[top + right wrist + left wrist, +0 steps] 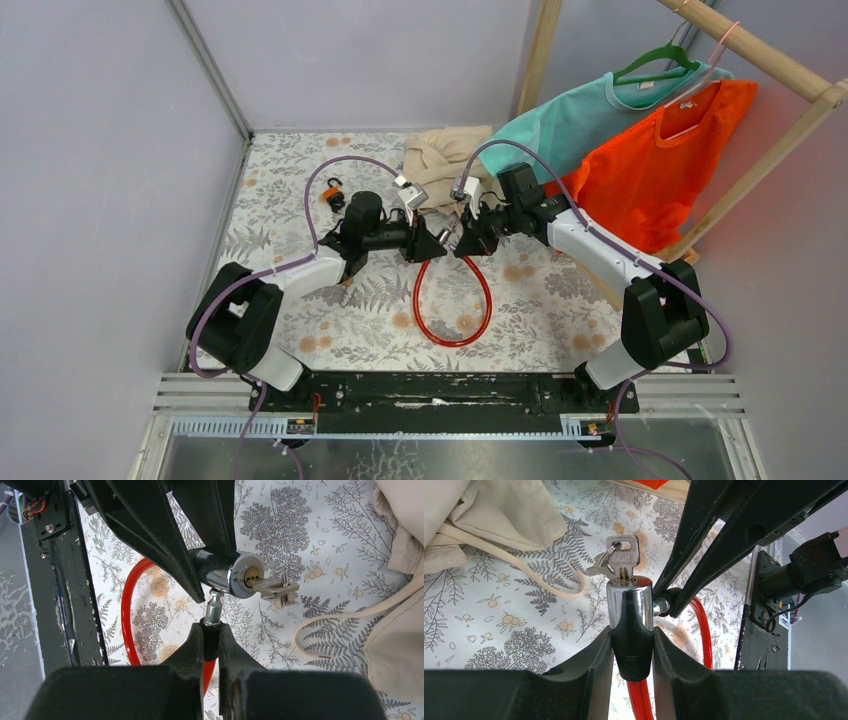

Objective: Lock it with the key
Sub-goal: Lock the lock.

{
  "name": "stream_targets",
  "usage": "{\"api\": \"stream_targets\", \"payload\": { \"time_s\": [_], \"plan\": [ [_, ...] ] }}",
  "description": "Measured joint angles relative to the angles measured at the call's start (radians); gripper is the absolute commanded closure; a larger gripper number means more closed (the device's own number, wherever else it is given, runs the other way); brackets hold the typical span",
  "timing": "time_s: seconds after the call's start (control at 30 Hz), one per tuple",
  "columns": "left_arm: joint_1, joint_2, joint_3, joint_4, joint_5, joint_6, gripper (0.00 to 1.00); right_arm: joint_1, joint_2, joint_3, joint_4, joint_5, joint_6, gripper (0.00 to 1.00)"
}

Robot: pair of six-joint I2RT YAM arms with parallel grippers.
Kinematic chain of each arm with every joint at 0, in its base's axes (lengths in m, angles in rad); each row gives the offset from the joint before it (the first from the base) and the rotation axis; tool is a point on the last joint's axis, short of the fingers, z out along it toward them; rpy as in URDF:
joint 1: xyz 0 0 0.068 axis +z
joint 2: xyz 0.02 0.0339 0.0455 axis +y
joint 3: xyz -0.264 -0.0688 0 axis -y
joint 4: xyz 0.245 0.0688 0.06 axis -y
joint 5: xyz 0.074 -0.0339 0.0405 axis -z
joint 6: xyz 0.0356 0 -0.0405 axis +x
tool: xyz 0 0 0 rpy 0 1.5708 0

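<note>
**Both grippers clamped on the cable lock**

Top view: at frame centre, the left gripper (428, 240) and right gripper (462, 240) meet above the red cable (417, 300) loop.

Left wrist view: it pinches the lock body (629, 605) at centre, key (623, 555) inserted on top.

Right wrist view: it pinches the cable's metal pin (214, 607), whose tip meets the lock body.

Worktop (290, 300): cable loop (452, 305) at frame centre. Above it, left claw (633, 650) around lock barrel (629, 605), key (623, 555) in the barrel's end. Right claw (211, 640) around cable end (214, 611), which meets the barrel's side. Cloth bag (440, 155) upper centre. Small orange-and-black object left of the claws. Shirts (660, 160) on rack (770, 62), upper right.
</note>
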State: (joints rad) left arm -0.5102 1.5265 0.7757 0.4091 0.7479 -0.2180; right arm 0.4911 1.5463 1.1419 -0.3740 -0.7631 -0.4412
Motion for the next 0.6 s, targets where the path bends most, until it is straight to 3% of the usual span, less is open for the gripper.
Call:
{"api": "stream_targets", "payload": {
  "time_s": [0.6],
  "plan": [
    [-0.01, 0.0, 0.0, 0.003, 0.034, 0.0, 1.0, 0.016, 0.008, 0.022, -0.03, 0.003, 0.0, 1.0]
  ]
}}
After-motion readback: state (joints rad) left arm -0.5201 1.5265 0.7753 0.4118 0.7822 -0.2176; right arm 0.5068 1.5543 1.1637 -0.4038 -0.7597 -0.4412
